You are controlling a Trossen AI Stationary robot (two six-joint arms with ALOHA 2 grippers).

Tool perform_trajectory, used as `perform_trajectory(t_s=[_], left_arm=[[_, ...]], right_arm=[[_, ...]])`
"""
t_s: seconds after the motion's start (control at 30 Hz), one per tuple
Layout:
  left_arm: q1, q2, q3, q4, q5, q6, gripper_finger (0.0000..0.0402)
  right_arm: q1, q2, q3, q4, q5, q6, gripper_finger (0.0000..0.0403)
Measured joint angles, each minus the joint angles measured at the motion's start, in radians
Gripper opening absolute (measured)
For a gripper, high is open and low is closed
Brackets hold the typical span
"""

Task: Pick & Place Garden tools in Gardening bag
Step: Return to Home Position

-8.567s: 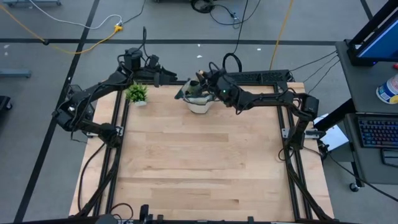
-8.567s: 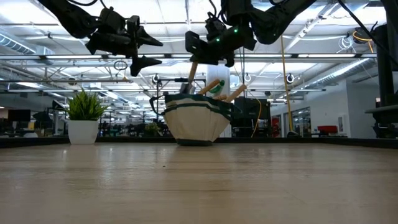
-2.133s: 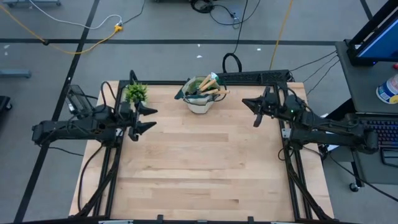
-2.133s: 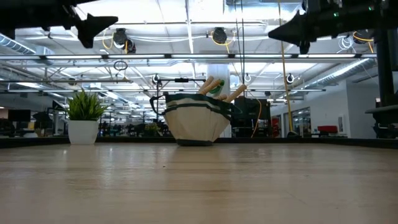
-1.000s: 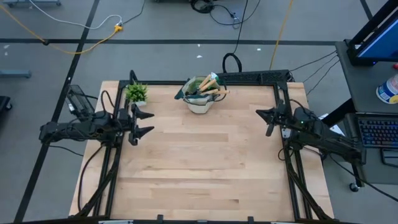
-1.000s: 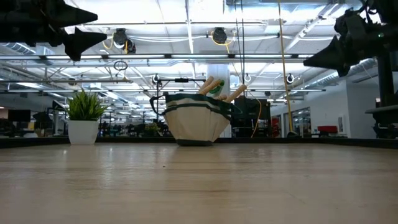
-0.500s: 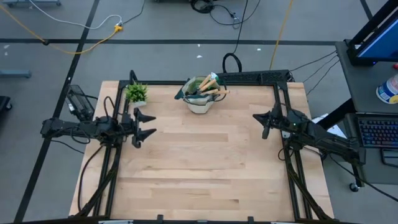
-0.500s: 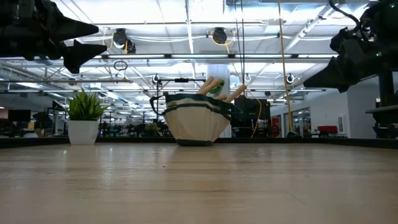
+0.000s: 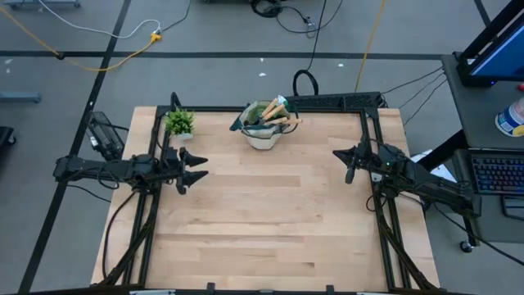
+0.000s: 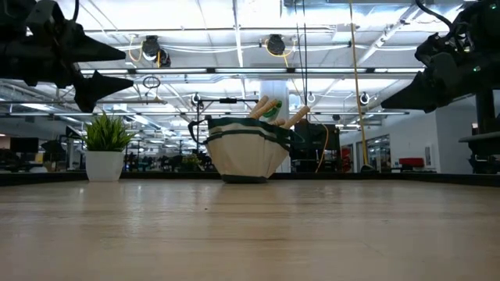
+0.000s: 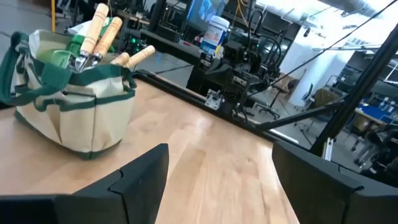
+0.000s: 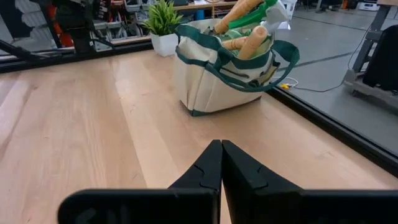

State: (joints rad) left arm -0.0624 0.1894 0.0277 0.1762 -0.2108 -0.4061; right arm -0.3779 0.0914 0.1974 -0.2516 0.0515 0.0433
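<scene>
Garden tools (image 9: 278,121) fill the gardening bag (image 9: 262,141) (back edge); at either side, left jaws spread, right jaws pressed together.

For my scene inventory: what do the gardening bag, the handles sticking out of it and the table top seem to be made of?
The gardening bag looks like beige canvas with dark green fabric trim: soft, sagging sides, stitched seams. The handles look like pale unpainted wood, matte. The table top seems light wood with visible grain, probably sealed, given its faint sheen.
</scene>
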Motion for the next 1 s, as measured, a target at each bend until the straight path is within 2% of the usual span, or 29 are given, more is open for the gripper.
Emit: perform_trajectory(t_s=[0.23,0.53,1.0], left_arm=[[0.0,0.0,0.0,0.001,0.0,0.041,0.0294],[0.0,0.0,0.0,0.001,0.0,0.037,0.0294],[0.0,0.0,0.0,0.001,0.001,0.034,0.0294]], right_arm=[[0.0,0.0,0.0,-0.016,0.0,0.0,0.0],[0.0,0.003,0.0,-0.01,-0.001,0.074,0.0],[0.0,0.003,0.0,-0.01,-0.001,0.076,0.0]])
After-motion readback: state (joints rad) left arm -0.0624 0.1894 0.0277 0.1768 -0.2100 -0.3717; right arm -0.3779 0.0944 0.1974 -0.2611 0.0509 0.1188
